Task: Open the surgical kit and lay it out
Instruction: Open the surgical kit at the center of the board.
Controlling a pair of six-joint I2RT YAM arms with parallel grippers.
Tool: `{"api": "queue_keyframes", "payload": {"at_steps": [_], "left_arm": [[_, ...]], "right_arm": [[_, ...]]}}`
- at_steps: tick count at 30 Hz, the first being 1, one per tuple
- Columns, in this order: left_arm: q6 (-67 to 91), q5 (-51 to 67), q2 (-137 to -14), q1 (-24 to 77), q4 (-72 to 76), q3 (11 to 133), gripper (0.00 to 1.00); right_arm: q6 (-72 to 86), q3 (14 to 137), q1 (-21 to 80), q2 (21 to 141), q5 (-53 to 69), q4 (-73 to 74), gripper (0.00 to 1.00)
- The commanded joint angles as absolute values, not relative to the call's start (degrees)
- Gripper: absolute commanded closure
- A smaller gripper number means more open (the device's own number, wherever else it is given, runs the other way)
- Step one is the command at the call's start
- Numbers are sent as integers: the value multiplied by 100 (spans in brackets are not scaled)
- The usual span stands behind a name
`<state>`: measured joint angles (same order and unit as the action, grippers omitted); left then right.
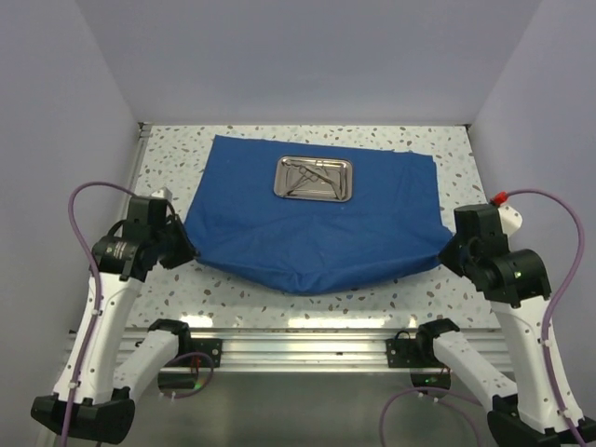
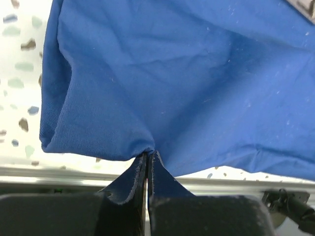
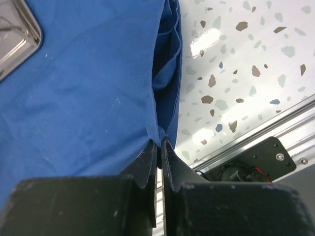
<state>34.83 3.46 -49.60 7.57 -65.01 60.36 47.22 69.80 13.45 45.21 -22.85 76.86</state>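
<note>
The royal-blue cloth (image 1: pixel 307 223) of the surgical kit lies spread over the speckled table, its near edge sagging toward the arms. A small shiny steel tray (image 1: pixel 314 178) rests on its far middle, with thin steel instruments (image 1: pixel 307 172) inside. My left gripper (image 1: pixel 193 251) is shut on the cloth's near-left corner; in the left wrist view the cloth (image 2: pixel 172 73) bunches right at the gripper (image 2: pixel 148 155). At the near-right corner my right gripper (image 1: pixel 442 253) is shut on the cloth (image 3: pixel 88 88), pinching its hem at the gripper (image 3: pixel 160 142). The tray's corner (image 3: pixel 17 34) shows at the upper left of the right wrist view.
The speckled table (image 1: pixel 419 289) is walled by pale panels at the back and both sides. An aluminium rail (image 1: pixel 298 340) carrying both arm bases runs along the near edge. Purple cables (image 1: pixel 88 200) loop off each arm.
</note>
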Motion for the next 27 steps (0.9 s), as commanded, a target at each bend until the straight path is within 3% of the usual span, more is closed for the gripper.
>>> {"api": "queue_keyframes", "payload": {"at_steps": [1, 2, 3, 4, 5, 10, 12, 16, 18, 19, 20, 22, 27], "left_arm": [[3428, 667, -4519, 773, -7460, 5863, 91], [3384, 694, -4344, 773, -7549, 5740, 58], [3305, 973, -4237, 773, -7558, 5670, 38], [3279, 1106, -4149, 773, -7567, 5617, 1], [3296, 1229, -4001, 773, -7567, 5590, 0], [3445, 1082, -4068, 773, -7419, 6080, 0], [3358, 845, -4402, 773, -7122, 6257, 0], [3243, 572, -5210, 773, -6356, 6608, 0], [3243, 510, -5720, 773, -5683, 6662, 0], [3243, 510, -5887, 765, -5452, 6723, 0], [3261, 518, -6254, 765, -5214, 6758, 0], [3296, 606, -6660, 765, -4493, 6898, 0], [3138, 424, -8435, 773, -3666, 7689, 1]], "right_arm": [[5036, 7373, 1336, 4763, -3048, 9123, 89], [5019, 7444, 1336, 4825, -3154, 9123, 47], [4932, 7610, 1327, 4895, -3251, 9123, 29], [4896, 7690, 1327, 4983, -3469, 9114, 11], [4861, 7777, 1327, 5009, -3576, 9123, 1], [5027, 8621, 1327, 4992, -4306, 8897, 1], [4670, 8649, 1327, 5018, -4010, 8414, 3], [4034, 8341, 1327, 5851, -2314, 7103, 11], [3973, 8280, 1327, 6544, -1613, 6848, 31], [3981, 8227, 1336, 6748, -1426, 6438, 47], [3999, 8157, 1327, 6889, -1215, 6164, 74], [4008, 7876, 1327, 7336, -731, 5340, 96], [3833, 8224, 1318, 8690, -974, 4930, 100]]}}
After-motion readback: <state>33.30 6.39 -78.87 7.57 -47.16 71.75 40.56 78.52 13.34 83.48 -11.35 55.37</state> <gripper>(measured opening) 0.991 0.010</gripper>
